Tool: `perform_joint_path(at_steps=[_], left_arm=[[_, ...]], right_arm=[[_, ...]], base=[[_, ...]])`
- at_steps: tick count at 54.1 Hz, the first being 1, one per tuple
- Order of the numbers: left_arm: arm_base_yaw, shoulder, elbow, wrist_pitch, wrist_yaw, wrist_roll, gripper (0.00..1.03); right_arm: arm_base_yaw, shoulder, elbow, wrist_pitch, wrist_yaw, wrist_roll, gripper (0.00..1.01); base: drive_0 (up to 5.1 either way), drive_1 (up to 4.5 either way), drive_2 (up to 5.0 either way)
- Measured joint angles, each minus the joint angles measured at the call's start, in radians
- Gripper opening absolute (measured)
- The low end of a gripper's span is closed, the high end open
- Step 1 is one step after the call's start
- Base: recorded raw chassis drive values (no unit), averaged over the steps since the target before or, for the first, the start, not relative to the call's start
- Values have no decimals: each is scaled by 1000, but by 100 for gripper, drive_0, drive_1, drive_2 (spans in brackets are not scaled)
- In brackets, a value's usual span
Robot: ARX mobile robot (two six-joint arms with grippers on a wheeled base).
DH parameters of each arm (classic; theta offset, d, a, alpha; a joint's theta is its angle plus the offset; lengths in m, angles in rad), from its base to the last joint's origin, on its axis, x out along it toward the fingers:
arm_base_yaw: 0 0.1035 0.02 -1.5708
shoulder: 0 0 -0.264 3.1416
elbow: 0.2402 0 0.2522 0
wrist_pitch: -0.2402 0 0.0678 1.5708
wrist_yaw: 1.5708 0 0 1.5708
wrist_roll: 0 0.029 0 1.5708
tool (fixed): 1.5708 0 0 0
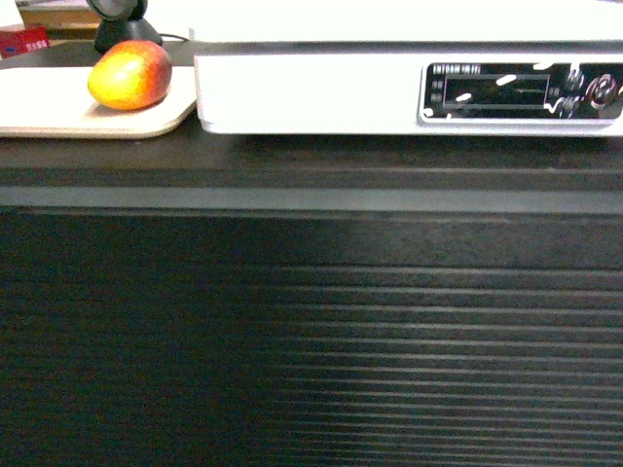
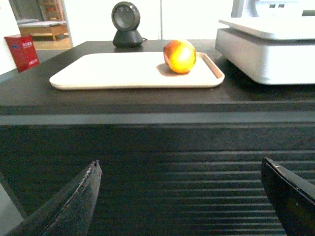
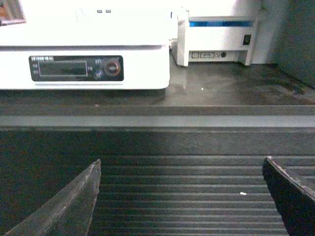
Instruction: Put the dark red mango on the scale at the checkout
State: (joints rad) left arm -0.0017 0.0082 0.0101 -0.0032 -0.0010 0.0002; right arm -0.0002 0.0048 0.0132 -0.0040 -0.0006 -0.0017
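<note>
The mango (image 1: 129, 75) (image 2: 179, 56), red-orange over yellow, lies on a beige tray (image 1: 58, 112) (image 2: 113, 73) on top of the dark checkout counter (image 1: 311, 311). Just right of the tray stands the white scale (image 1: 321, 92) (image 2: 266, 54) (image 3: 83, 59), its black display panel (image 1: 521, 92) (image 3: 76, 68) facing me. My left gripper (image 2: 179, 169) is open and empty, low in front of the ribbed counter front, below the tray. My right gripper (image 3: 181, 169) is open and empty too, below the scale's right end. Neither gripper shows in the head view.
A black round scanner on a stand (image 2: 127, 22) sits behind the tray. A red box (image 2: 22, 51) stands at the counter's far left. Right of the scale, a grey-white printer with a blue top (image 3: 221, 37) stands on the counter top (image 3: 221, 93).
</note>
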Motion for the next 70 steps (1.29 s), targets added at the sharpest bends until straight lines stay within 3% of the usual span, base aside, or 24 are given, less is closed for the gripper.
perform_joint_path(at_steps=[70], left_arm=[[0, 0, 0, 0, 1, 0, 98]], right_arm=[[0, 0, 0, 1, 0, 1, 98]], base=[[0, 0, 0]])
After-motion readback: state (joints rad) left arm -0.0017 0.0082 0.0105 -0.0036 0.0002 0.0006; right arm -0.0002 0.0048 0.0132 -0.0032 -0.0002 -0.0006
